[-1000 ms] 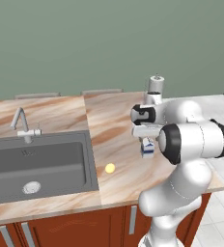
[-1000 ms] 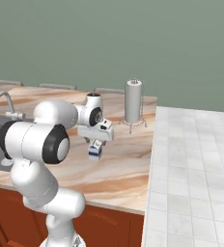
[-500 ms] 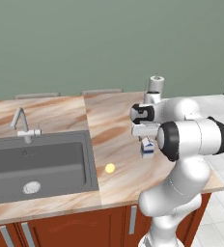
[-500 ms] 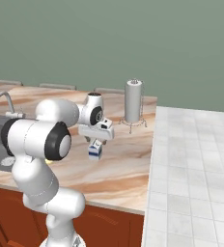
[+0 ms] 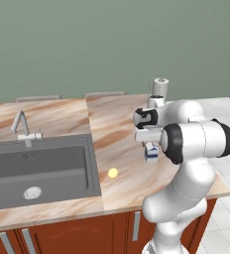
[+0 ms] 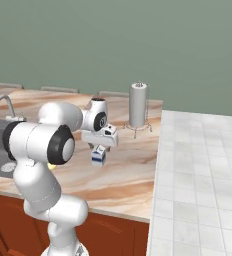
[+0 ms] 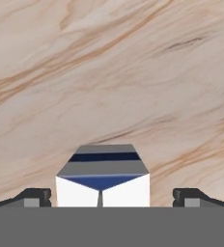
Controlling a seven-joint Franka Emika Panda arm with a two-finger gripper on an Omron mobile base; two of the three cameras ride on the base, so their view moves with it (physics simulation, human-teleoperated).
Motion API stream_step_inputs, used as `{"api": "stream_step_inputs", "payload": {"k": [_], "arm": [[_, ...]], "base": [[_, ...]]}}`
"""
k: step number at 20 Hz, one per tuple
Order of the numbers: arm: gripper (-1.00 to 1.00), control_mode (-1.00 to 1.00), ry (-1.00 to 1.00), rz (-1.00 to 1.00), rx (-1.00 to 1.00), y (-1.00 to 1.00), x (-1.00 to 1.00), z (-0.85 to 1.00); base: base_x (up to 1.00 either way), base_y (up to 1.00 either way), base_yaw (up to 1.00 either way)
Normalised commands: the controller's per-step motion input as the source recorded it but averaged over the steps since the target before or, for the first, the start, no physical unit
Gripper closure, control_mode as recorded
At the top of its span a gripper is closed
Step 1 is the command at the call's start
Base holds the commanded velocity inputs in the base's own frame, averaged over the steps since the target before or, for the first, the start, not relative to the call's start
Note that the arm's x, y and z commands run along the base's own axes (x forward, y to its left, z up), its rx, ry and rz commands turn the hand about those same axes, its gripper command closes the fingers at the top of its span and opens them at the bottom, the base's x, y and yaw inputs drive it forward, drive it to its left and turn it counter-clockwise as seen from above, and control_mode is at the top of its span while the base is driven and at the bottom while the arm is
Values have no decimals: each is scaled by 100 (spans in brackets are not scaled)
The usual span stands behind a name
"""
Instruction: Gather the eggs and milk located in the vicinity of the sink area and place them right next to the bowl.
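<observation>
The pincer [image 7: 112, 195] hangs spread wide above the milk [image 7: 103, 176], one dark fingertip [image 7: 34, 197] out on each side of the carton with a clear gap to its walls, so nothing is pinched. In the hand view the carton's folded top with its dark blue bands sits between the two tips, and the veined marble of the tabletop [image 7: 133, 72] lies beyond it.

From the base cameras the milk [image 5: 151, 152] stands upright on the tabletop [image 5: 112, 119], directly under the hand and toward the right end of the marble, closer to the front edge than to the back wall. In the right base view the carton [image 6: 98, 157] shows just below the pincer [image 6: 100, 148], apart from it.

A pale yellow egg [image 5: 113, 172] lies on the marble just beside the right rim of the sink [image 5: 47, 168], near the front edge and well apart from the milk. The sink is a dark grey basin let into the left part of the tabletop; it holds nothing but its round silver drain [image 5: 32, 192]. A thin grey faucet [image 5: 23, 128] stands at its back rim.

Near the back right corner of the tabletop stands a tall grey cylinder on thin wire legs [image 6: 138, 106], upright; whether anything is inside it cannot be told.
</observation>
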Motion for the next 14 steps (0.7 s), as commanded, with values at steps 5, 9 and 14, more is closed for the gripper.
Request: {"api": "stream_step_inputs", "payload": {"k": [5, 9, 14], "arm": [[-100, -100, 1, 0, 0, 0, 0, -15], [-100, -100, 1, 0, 0, 0, -3, -19], [-100, -100, 0, 0, 0, 0, -2, -25]], "base": [[0, 0, 0], [0, 0, 0], [0, 0, 0]]}}
